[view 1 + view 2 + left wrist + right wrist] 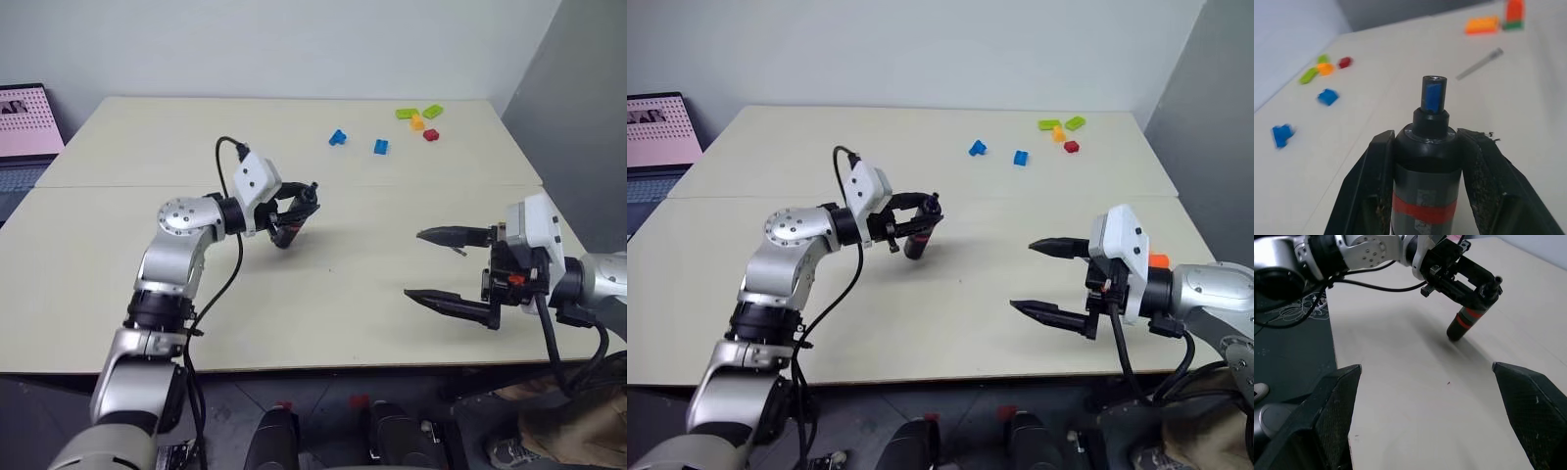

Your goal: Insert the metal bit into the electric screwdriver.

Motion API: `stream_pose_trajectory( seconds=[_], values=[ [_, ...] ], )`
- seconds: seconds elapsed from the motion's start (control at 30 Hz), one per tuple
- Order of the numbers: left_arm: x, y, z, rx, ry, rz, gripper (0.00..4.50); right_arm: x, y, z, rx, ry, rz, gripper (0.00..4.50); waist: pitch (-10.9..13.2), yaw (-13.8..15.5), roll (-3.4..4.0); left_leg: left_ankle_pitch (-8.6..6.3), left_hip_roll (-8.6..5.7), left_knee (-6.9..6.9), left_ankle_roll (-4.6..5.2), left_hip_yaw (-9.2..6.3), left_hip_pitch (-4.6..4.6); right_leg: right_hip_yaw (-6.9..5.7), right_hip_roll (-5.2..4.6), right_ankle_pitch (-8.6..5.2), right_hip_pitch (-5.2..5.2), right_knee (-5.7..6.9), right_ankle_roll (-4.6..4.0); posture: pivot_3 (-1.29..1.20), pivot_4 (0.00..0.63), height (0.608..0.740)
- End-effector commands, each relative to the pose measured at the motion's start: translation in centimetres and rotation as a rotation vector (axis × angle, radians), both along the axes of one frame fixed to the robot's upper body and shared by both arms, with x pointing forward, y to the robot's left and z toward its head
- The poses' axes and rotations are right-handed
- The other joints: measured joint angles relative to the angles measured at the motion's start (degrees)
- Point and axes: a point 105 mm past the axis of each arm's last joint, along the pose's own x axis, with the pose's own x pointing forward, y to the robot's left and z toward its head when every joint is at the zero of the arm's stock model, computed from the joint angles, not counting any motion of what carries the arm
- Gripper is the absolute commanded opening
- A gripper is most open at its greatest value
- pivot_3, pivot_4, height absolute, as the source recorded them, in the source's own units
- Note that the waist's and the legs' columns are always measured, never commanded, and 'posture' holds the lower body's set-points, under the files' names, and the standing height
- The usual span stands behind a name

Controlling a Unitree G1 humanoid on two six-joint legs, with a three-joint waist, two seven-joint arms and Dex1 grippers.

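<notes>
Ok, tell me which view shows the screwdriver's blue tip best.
The left wrist view: the electric screwdriver stands close up between the left tool's fingers, its blue tip facing the camera. In the eye views and the right wrist view the screwdriver is small and the tip hard to make out.

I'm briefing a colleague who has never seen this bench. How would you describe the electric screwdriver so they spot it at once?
Start at the beige table and find the left gripper near its middle. The electric screwdriver is clamped between its black fingers, angled over the tabletop. It is a thick dark bottle-shaped tool with a red band and a small blue tip, unlike the blocky toy bricks at the far edge.
</notes>
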Motion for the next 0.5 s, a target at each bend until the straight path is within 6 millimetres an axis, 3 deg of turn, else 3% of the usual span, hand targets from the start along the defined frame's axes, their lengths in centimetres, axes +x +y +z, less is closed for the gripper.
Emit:
stream_pose_trajectory(
  seconds=[0.03,0.27,0.4,0.5],
  values=[
    [-1.0,-0.2,2.7,-0.158,-0.036,0.074,1.62,0.1,0.5,0.9,0.021,-0.032,0.026,4.50,0.0,0.1,0.00,0.00,-0.01,0.01,0.00,0.00,0.00,0.00,0.00,0.00,0.00,-0.01,0.01,0.00,0.150,0.740],
    [-3.2,-1.9,1.7,-0.290,-0.016,0.106,1.62,0.5,1.1,1.4,0.047,-0.042,0.055,4.50,0.0,0.1,0.00,0.00,-0.02,-0.02,0.00,0.03,-0.03,0.04,0.00,0.00,0.01,-0.10,0.00,0.00,0.150,0.740],
    [-4.6,-3.0,-0.2,-0.239,0.003,0.079,1.62,0.8,1.2,1.3,0.043,-0.033,0.052,4.50,0.0,0.1,0.00,0.00,-0.02,-0.02,0.00,0.03,0.00,0.05,0.00,0.00,0.01,-0.09,-0.01,0.00,0.150,0.740],
    [-4.8,-2.8,-1.1,-0.248,0.025,0.106,1.62,1.0,1.0,1.1,0.029,-0.027,0.042,4.50,0.0,0.1,0.01,0.00,-0.03,-0.01,0.00,0.04,0.01,0.06,0.00,0.00,0.01,-0.09,-0.01,0.00,0.150,0.740]
  ],
)
